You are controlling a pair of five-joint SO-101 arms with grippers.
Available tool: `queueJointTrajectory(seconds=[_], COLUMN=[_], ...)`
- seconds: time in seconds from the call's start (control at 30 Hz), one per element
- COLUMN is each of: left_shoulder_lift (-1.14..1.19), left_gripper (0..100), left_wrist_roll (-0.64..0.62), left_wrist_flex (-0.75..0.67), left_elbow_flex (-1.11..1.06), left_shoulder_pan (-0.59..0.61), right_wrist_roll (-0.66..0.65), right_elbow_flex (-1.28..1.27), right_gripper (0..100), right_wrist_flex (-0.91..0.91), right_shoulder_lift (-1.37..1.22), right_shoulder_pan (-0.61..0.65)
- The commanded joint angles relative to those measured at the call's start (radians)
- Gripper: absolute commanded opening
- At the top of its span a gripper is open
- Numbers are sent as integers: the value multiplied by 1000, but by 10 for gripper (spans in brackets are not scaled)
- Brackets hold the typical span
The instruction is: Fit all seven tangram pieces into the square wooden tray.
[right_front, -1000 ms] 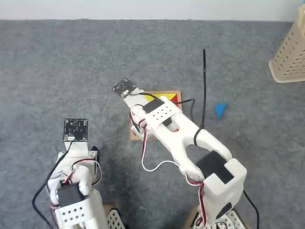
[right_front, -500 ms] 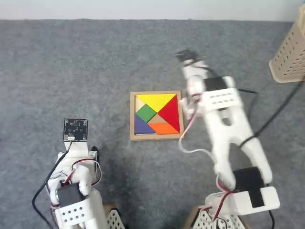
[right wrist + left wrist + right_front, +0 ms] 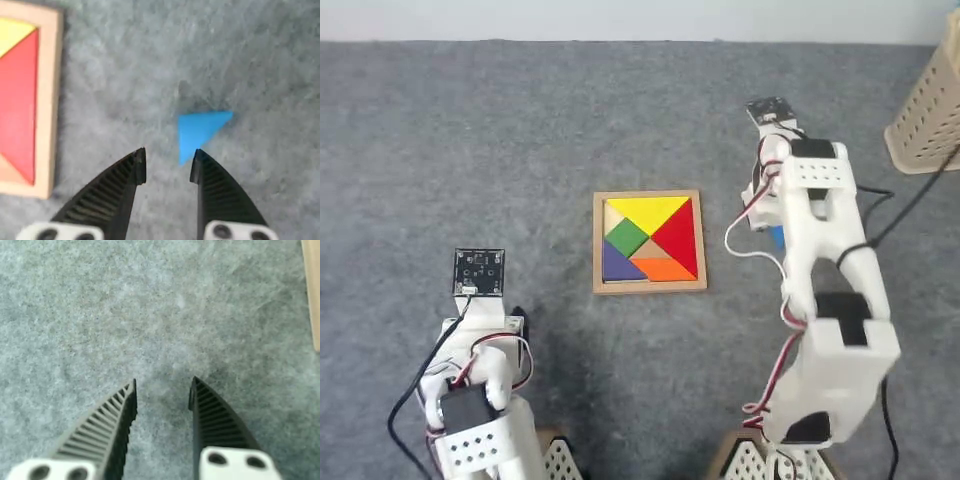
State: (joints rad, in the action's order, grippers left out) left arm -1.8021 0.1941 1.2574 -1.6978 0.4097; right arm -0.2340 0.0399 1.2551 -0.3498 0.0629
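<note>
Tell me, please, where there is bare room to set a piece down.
Bare carpet lies left of the tray, toward the left gripper, and beyond its far edge. The tray's right is crowded: the right gripper hovers at the blue triangle.

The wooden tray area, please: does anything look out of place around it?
Yes: the blue triangle lies on the carpet outside the wooden tray, just ahead of the open right gripper, not fitted inside it.

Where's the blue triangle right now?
The blue triangle lies on the carpet right of the wooden tray in the high view, under the right arm; the right wrist view shows it just ahead of the open right gripper.
</note>
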Motion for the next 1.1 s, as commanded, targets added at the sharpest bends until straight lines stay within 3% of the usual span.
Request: queueJointTrajectory(seconds=[0.0,1.07], left_shoulder_lift=[-8,-8], left_gripper=[168,168], left_wrist_roll=[6,6], left_wrist_flex=[3,3], left_elbow_flex=[12,12], left_shoulder_pan=[5,5], right_wrist_roll=[20,31], right_elbow_flex=[126,157], right_gripper=[156,156], right_wrist_flex=[33,8], right_shoulder_lift=[-45,-180], right_shoulder_pan=[-13,-54])
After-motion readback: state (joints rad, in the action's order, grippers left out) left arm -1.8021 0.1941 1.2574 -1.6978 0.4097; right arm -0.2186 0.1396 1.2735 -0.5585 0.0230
